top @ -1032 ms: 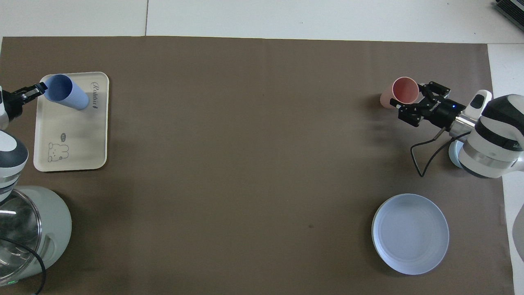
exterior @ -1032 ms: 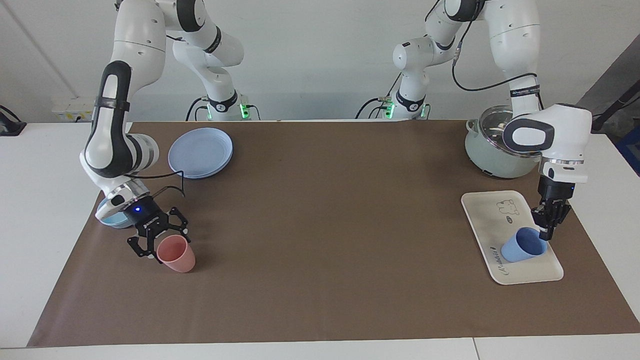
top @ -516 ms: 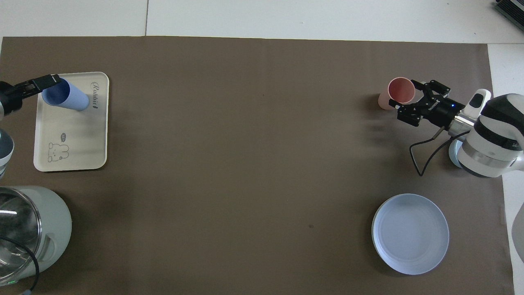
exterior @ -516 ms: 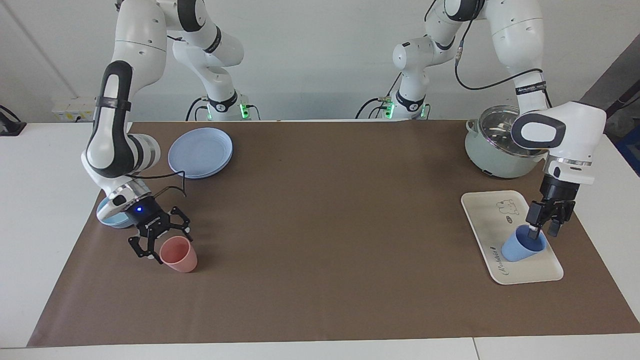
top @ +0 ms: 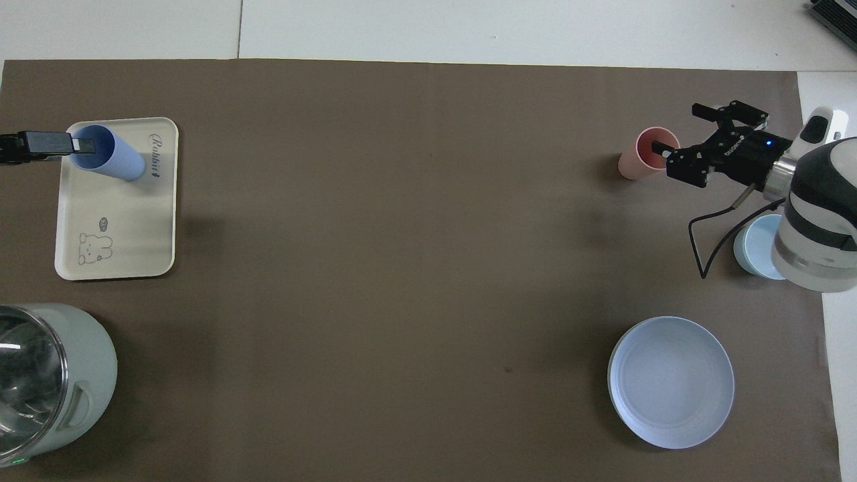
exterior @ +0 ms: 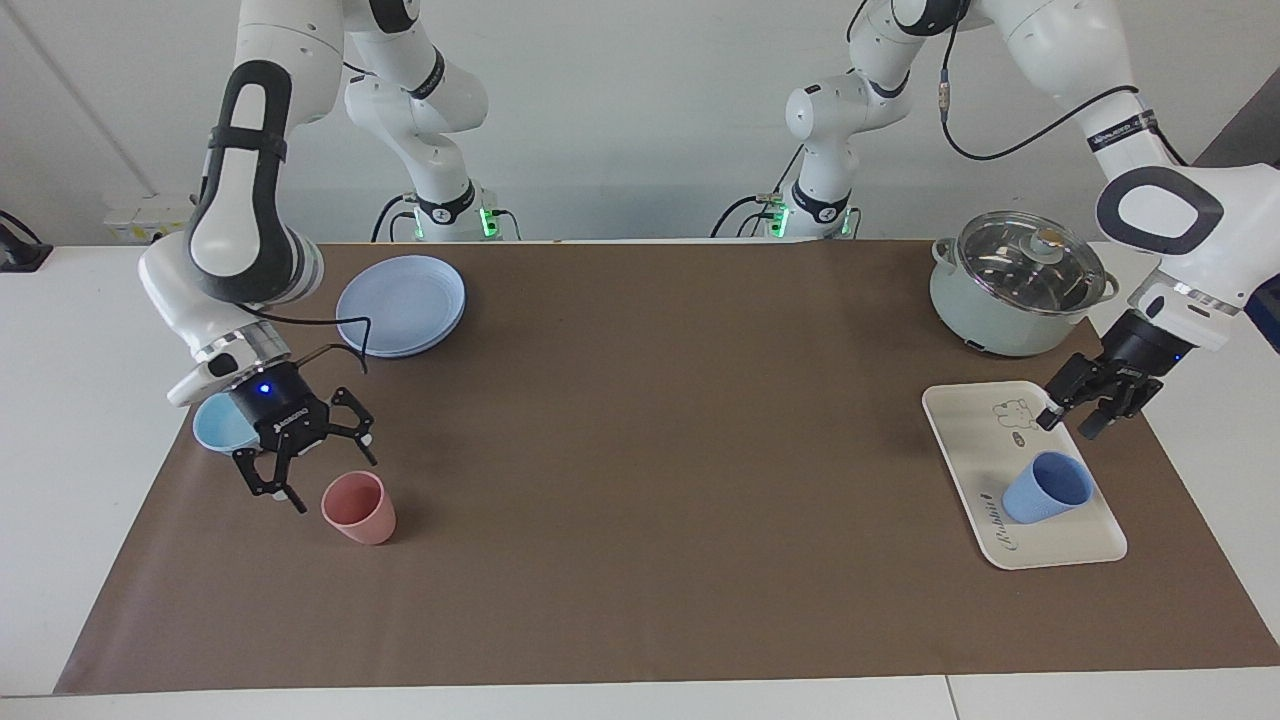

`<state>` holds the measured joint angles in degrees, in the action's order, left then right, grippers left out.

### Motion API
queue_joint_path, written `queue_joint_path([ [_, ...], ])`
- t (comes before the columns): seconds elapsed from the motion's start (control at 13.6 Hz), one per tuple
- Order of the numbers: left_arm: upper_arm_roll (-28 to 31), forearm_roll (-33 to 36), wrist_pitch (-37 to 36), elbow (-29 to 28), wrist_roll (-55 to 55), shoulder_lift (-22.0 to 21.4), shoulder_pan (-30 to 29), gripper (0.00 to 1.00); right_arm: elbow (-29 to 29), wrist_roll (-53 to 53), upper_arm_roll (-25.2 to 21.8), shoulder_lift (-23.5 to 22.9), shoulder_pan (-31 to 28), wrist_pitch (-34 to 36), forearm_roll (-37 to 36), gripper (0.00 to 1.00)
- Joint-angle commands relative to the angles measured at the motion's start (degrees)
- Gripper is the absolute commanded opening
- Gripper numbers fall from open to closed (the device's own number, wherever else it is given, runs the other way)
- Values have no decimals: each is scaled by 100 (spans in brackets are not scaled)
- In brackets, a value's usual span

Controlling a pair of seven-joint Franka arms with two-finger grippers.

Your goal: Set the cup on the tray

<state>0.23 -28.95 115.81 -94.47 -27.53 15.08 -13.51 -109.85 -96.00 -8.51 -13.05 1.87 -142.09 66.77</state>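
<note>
The small periwinkle-blue plastic cup (exterior: 1047, 487) stands upright on the cream-white rectangular tray (exterior: 960, 440), at its end farther from the robots. The left gripper (exterior: 1082, 413) hangs spread above the tray, holding nothing. The right gripper (exterior: 322, 470), fingers apart, hovers beside the pink cup (exterior: 359, 508).

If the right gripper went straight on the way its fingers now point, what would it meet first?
Most likely the pink cup. The right gripper hangs open, angled down toward the mat with the cup just ahead of its fingertips. Depth is unclear, so it might pass beside the cup and meet the mat.
</note>
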Motion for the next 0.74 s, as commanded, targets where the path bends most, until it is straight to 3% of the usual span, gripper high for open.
queue_joint_path([
  [0.0, -5, 782, -1170, 638, 239, 30, 59, 88, -107, 1385, -19, 565, -82, 259, -1739, 100],
  [0.22, -49, 2065, -2349, 1140, 301, 30, 435, 88, 217, 3081, -19, 961, -47, 1031, -4173, 100],
  [0.37, -32, 2637, -2606, 1290, 511, 13, 726, 88, 333, 4381, 68, 1199, 67, 1384, -5424, 100],
  [0.52, -32, 3113, -2625, 1308, 835, -5, 1068, 88, 333, 5761, 69, 1366, 382, 1762, -6016, 100],
  [0.66, -75, 3150, -2537, 1300, 1511, -197, 1184, 88, 333, 7412, 78, 1542, 532, 2341, -6412, 100],
])
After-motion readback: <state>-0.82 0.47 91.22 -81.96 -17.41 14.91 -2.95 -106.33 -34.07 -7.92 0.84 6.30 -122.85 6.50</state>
